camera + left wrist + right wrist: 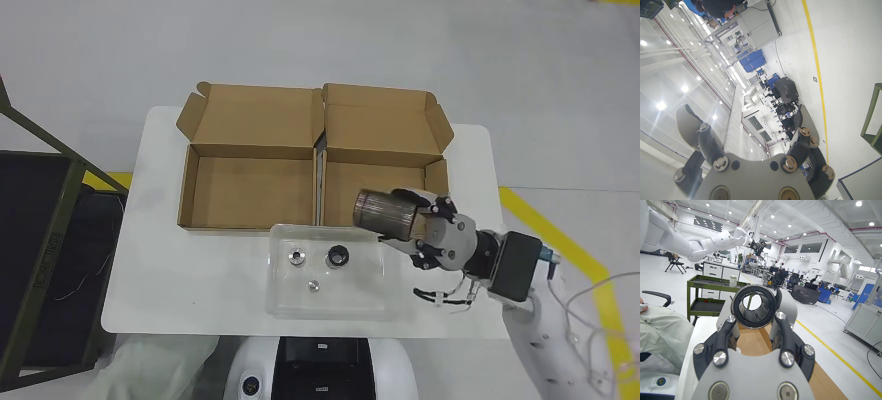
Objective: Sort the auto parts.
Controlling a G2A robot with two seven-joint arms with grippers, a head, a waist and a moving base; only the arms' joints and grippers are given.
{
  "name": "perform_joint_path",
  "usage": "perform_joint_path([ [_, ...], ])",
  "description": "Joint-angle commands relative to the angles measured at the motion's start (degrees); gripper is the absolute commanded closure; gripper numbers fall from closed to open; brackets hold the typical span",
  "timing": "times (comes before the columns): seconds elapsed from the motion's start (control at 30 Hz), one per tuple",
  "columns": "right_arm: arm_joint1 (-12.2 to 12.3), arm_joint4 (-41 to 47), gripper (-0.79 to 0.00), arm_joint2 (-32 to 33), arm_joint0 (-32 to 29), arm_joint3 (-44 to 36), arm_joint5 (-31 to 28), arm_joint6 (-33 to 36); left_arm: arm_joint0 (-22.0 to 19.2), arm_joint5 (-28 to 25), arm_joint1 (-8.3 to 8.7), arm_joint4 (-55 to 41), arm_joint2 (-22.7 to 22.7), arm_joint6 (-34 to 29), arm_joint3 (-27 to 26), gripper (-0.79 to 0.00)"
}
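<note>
My right gripper [405, 218] is shut on a dark metal sleeve [378, 210], a hollow cylinder held on its side above the front edge of the right cardboard box [375, 172]. The right wrist view looks straight through the sleeve [753, 290], which is clamped between the fingers [789, 308]. A clear plastic tray [276, 300] at the table's front holds a silver ring [296, 257], a black ring [340, 256] and a small silver piece [313, 286]. My left gripper [743, 115] is open and holds nothing, raised and facing the room.
The left cardboard box [250, 190] stands open beside the right one, flaps up at the back. Both sit on the white table [160, 280]. A green cart [40, 260] stands left of the table. The raised left arm [725, 239] shows far off.
</note>
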Motion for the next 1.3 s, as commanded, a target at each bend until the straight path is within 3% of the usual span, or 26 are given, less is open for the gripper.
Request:
perform_joint_path([
  [0.0,-0.05,0.9,0.0,-0.65,0.83,1.32,-0.25,1.01,0.0,0.0,0.0,0.0,0.0,0.0,0.0,-0.785],
  [0.4,-0.75,4.96,0.0,-5.75,6.49,9.2,5.76,15.65,0.0,0.0,0.0,0.0,0.0,0.0,0.0,-0.785],
  [0.93,-2.62,1.29,0.0,-13.86,14.43,18.38,21.56,35.52,0.0,0.0,0.0,0.0,0.0,0.0,0.0,-0.785],
  [1.27,-3.76,1.41,0.0,-18.01,18.23,22.01,24.48,45.21,0.0,0.0,0.0,0.0,0.0,0.0,0.0,-0.785],
])
